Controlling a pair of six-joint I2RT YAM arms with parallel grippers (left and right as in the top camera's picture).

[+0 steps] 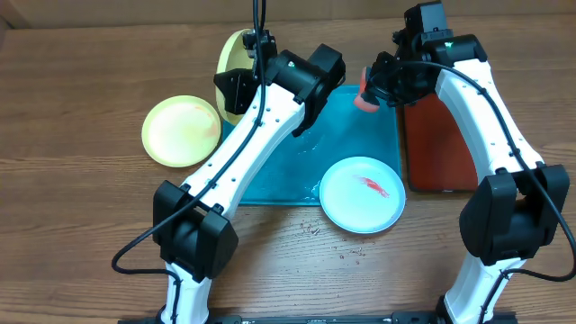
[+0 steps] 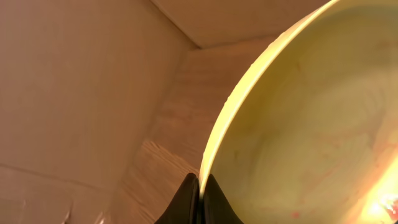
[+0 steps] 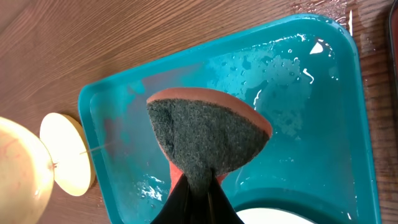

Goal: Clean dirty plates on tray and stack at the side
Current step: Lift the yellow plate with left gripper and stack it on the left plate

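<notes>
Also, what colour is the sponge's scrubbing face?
The sponge face is dark grey-green, backed orange-red; best in the right wrist view.

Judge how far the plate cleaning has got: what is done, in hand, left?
Seemingly done: one round yellow-green plate lies on the wooden table beside the teal plastic tray. In hand: the left jaws pinch a second yellow-green plate upright; the right jaws grip an orange, green-faced sponge. Left: the pale blue-white plate, red-smeared.
</notes>
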